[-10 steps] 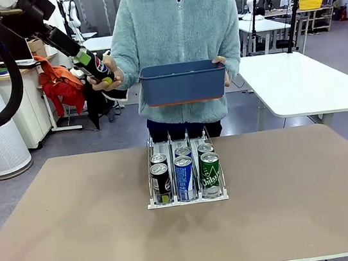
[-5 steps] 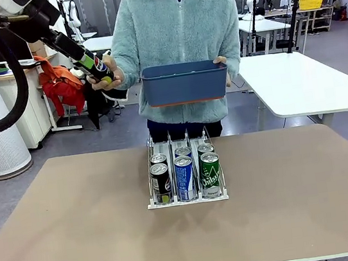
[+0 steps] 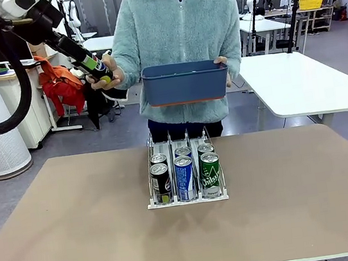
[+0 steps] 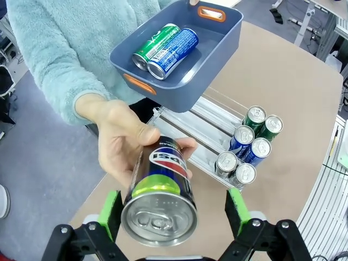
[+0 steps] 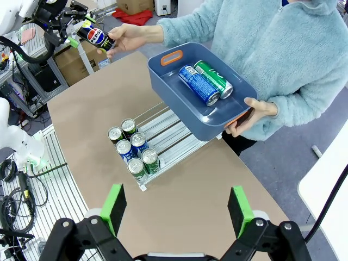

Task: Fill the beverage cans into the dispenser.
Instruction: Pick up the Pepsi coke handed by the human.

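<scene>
This is a handover. The person's hand [image 4: 122, 144] holds out a slim black aluminium can [image 4: 163, 185] with a Pepsi print, its silver top turned toward the left claw [image 4: 174, 209]. That claw's jaws stand wide apart, with a green pad on either side of the can's top end. One pad looks just beside the can and the other is clear of it, so nothing is gripped yet. By my judgement, the next move calls for closing squarely on the can's body and letting the hand release. The can then has to be turned upright and lowered into a lane.

The clear three-lane dispenser with a white base [image 5: 174, 135] stands in the middle of the tan table [image 3: 78, 235]. Six upright cans [image 3: 185, 177] fill its robot-side end in two rows: black, blue and green. The far part of each lane is bare, and the black lane lies on the robot's left.

The thin upright dividers leave little slack, so the can probably has to come down straight. The person's other hand holds a dark blue rectangular plastic bin [image 3: 184, 83] with a green aluminium can [image 4: 155, 46] and a blue aluminium can [image 4: 174, 46] lying in it. The bin hangs near the dispenser's far end and crowds the way down. The table is bare on both sides of the dispenser. The right claw [image 5: 176, 204] is open and empty, high over the table, well apart from the dispenser.
</scene>
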`<action>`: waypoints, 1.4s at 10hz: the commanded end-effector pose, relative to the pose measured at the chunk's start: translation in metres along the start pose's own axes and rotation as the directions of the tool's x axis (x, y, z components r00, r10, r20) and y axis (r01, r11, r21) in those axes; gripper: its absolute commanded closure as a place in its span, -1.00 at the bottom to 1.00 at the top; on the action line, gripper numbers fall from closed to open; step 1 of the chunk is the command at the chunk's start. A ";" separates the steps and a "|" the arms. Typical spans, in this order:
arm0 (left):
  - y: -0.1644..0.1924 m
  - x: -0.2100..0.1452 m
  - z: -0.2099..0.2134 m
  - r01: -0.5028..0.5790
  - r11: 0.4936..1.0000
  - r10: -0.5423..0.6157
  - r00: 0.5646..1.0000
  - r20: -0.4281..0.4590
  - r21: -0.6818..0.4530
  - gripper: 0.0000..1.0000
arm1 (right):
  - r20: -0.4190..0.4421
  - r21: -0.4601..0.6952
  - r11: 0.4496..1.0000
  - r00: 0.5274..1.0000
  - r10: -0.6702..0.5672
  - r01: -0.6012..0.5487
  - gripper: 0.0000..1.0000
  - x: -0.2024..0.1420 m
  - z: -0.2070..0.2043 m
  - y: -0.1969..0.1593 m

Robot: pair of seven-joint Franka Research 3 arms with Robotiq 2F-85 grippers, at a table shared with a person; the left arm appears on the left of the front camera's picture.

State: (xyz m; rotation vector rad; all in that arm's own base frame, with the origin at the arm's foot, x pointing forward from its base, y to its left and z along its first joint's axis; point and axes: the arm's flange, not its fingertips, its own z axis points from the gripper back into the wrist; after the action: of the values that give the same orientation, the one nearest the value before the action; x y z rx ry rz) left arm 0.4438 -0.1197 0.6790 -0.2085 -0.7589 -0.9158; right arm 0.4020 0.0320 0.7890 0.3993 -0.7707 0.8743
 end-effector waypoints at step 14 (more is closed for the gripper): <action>0.002 -0.001 -0.009 -0.006 1.000 0.006 1.000 -0.005 -0.007 -1.00 | 0.000 0.004 1.000 1.000 -0.003 0.003 -1.00 0.000 -0.001 0.001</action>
State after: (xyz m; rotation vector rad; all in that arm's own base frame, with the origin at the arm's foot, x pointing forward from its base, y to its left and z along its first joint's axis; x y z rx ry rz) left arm 0.4489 -0.1231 0.6726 -0.2143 -0.7489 -0.9146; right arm 0.4020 0.0320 0.7890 0.3993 -0.7707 0.8743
